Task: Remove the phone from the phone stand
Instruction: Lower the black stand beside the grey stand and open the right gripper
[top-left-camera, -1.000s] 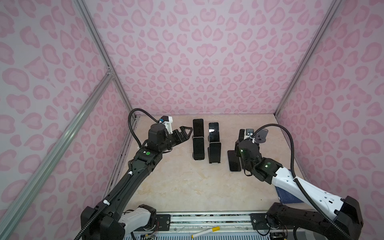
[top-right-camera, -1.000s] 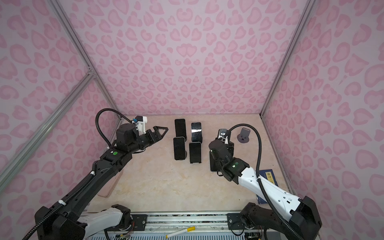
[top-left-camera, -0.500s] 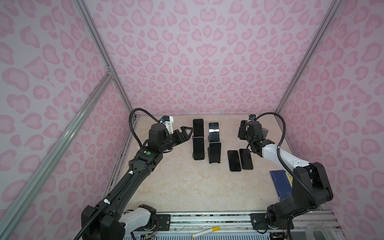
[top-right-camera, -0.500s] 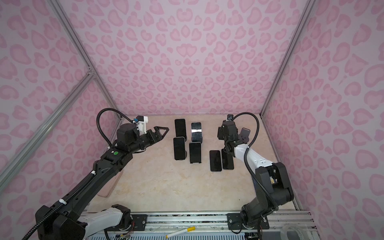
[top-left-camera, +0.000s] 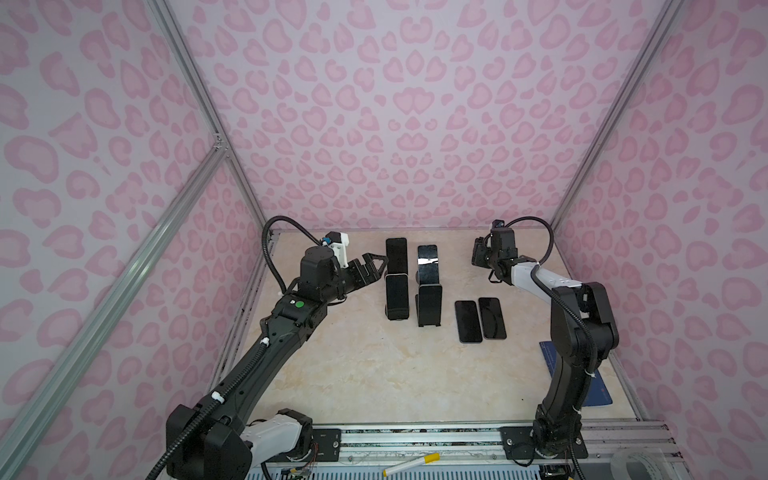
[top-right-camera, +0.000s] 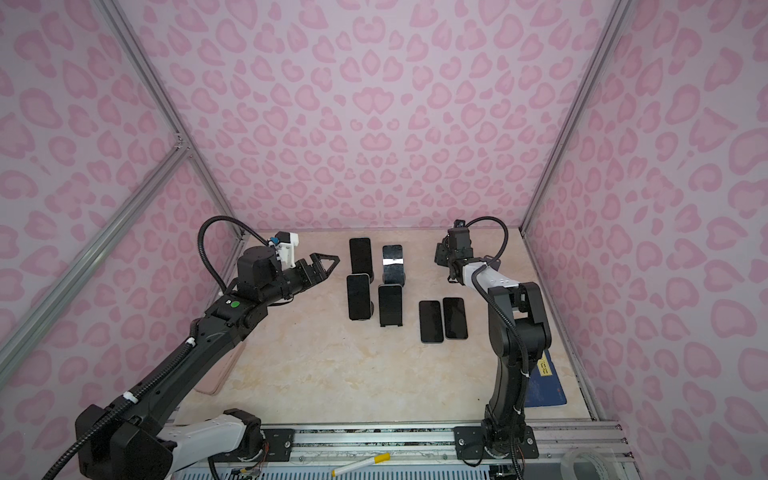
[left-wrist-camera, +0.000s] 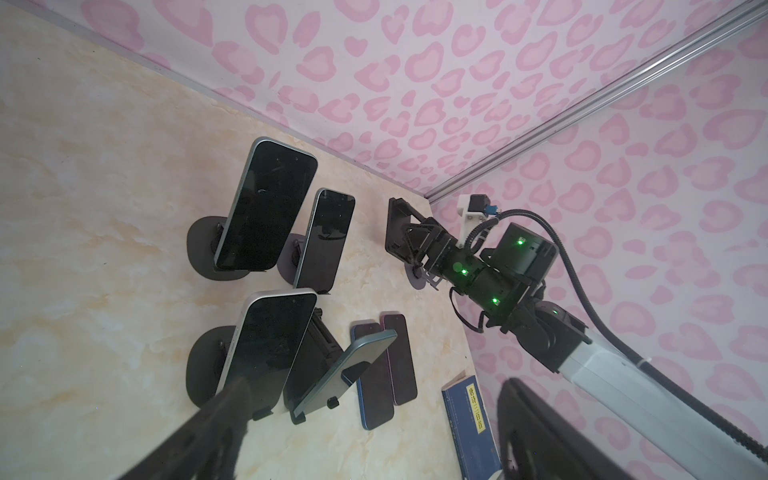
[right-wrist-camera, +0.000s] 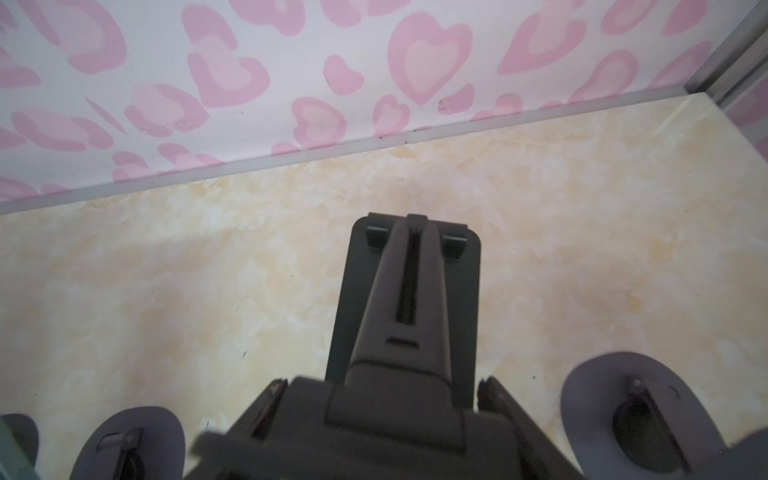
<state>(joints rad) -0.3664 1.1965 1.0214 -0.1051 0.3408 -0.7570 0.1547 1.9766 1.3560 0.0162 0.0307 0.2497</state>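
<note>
Four propped phones (top-left-camera: 397, 297) form a two-by-two block at mid-table, and all positions here are given from this block as seen in both top views. Each is a slim slab with rounded corners, a glossy black glass face and a pale metallic rim. Each leans back on a phone stand (left-wrist-camera: 199, 253): three on matte grey disc bases, the near-right one on a black angular frame with two hooked feet.

Just right of the block's near row, two flat phones (top-left-camera: 468, 321) lie dark and glossy on the table (top-left-camera: 365, 374), long edges side by side and off any stand. The table surface is smooth, cream and marble-veined.

Farther right, level with the block's far row, the right gripper (right-wrist-camera: 381, 383) sits at an empty folding stand (right-wrist-camera: 351, 299). This stand is a dark matte rectangular plate with rounded corners, two small hooked tabs at one end and a tapering slotted arm along its middle. The black fingers flank the stand's end with a moderate gap; whether they pinch it cannot be told. Beside it stands an empty disc stand (right-wrist-camera: 590, 399), lilac-grey with a hinged stub.

Left of the block's far row is the left gripper (top-right-camera: 328, 266), black with triangular fingers. It is spread wide and empty, near the far-left phone but apart from it.

Right of the block and nearer the arm bases, a blue book (left-wrist-camera: 461, 436) with a yellow label lies flat. The walls (top-left-camera: 395, 124) are matte and pale, printed with pink heart blotches.
</note>
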